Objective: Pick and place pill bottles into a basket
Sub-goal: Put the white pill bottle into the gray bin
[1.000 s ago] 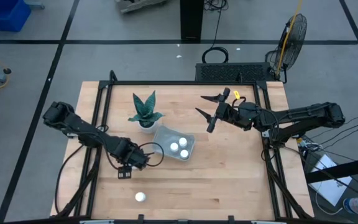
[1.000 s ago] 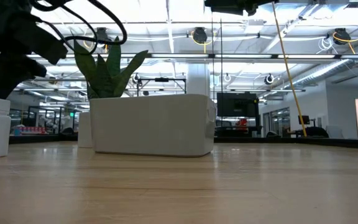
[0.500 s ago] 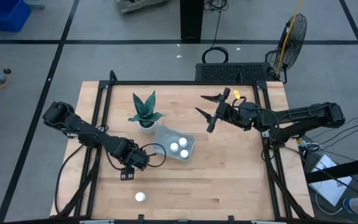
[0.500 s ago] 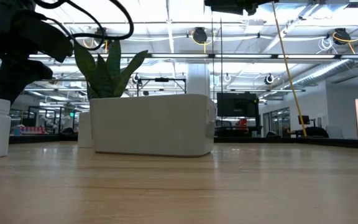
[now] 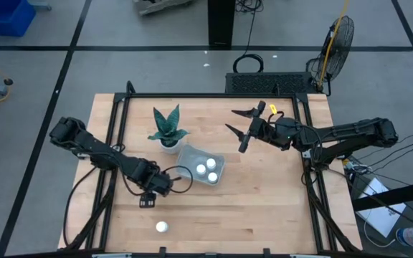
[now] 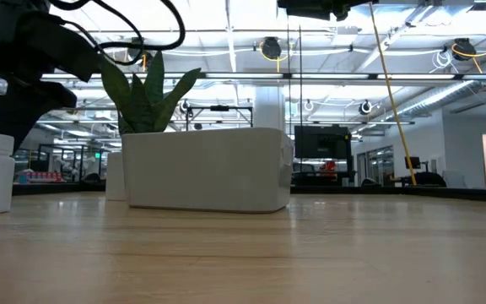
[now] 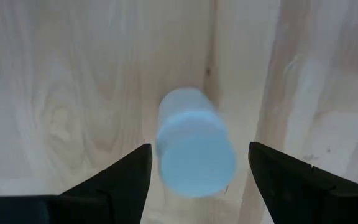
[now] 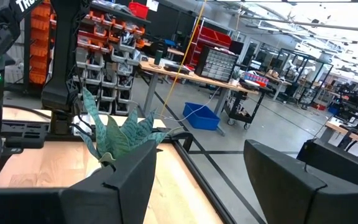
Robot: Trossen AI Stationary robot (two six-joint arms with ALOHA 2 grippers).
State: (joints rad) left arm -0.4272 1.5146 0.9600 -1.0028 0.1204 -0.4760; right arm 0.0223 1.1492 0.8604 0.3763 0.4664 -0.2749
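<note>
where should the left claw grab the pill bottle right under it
Take the pill bottle across its round side wall, just below the cap, coming straight down. It stands upright, and the left claw is open but not yet down around it.

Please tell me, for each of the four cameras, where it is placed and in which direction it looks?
High view: above the table, looking straight down; shows both arms, the left gripper, the right gripper and the basket.
Low view: at table-top height, looking level across; the left arm shows dark at upper left.
Left wrist view: looks down past open fingers at a pill bottle.
Right wrist view: looks past open fingers toward the room.
Shared: the plant.
</note>
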